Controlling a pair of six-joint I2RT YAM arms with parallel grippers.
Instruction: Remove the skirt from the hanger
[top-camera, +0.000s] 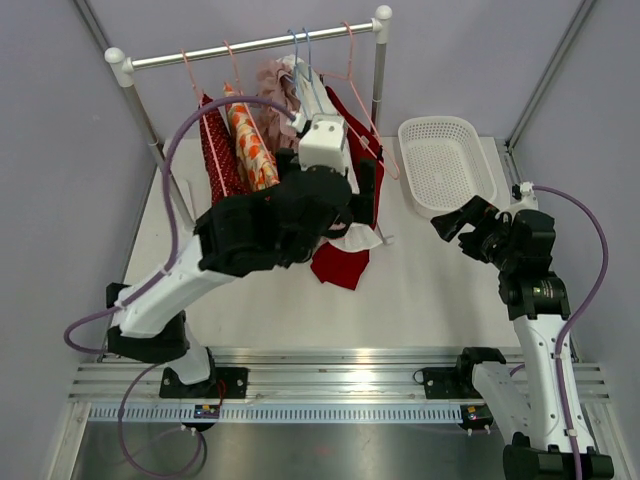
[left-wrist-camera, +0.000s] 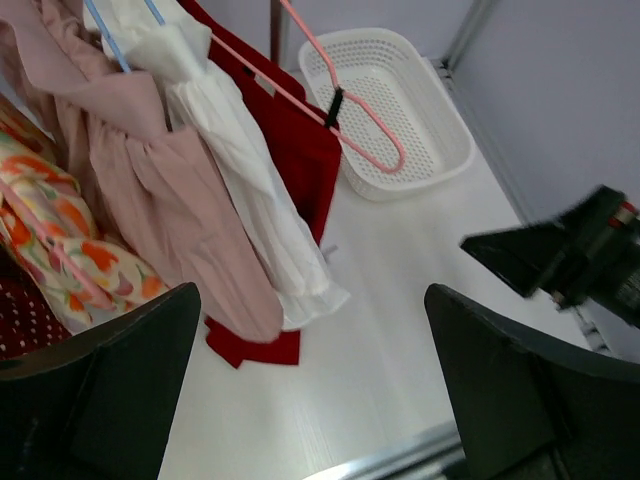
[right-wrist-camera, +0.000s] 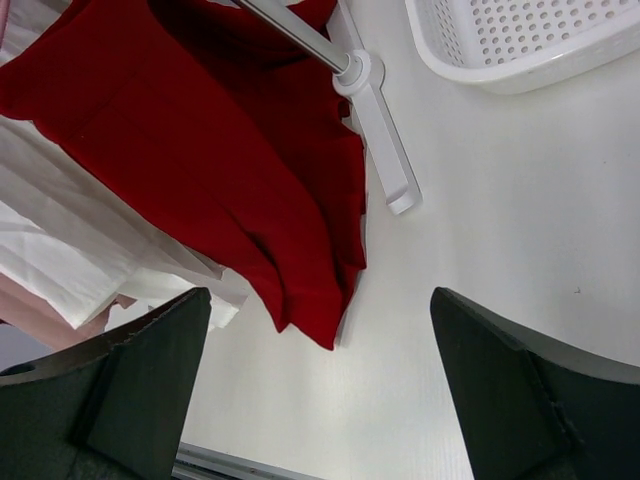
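Note:
A red skirt (top-camera: 340, 265) hangs from a pink hanger (top-camera: 375, 130) at the right end of the rack, its hem on the table. In the left wrist view, a black clip (left-wrist-camera: 333, 105) on the pink hanger (left-wrist-camera: 365, 135) holds the skirt (left-wrist-camera: 300, 150). The skirt also shows in the right wrist view (right-wrist-camera: 200, 150). My left gripper (left-wrist-camera: 310, 390) is open and empty, raised in front of the hanging clothes and left of the skirt. My right gripper (top-camera: 455, 222) is open and empty, right of the skirt; in its own view (right-wrist-camera: 320, 390) it is above bare table.
A white (left-wrist-camera: 240, 160), a pink (left-wrist-camera: 150, 180) and patterned garments (top-camera: 250, 140) hang left of the skirt on the rail (top-camera: 250, 47). A white basket (top-camera: 405, 135) stands at the back right. The rack's foot (right-wrist-camera: 385, 150) lies beside the skirt's hem.

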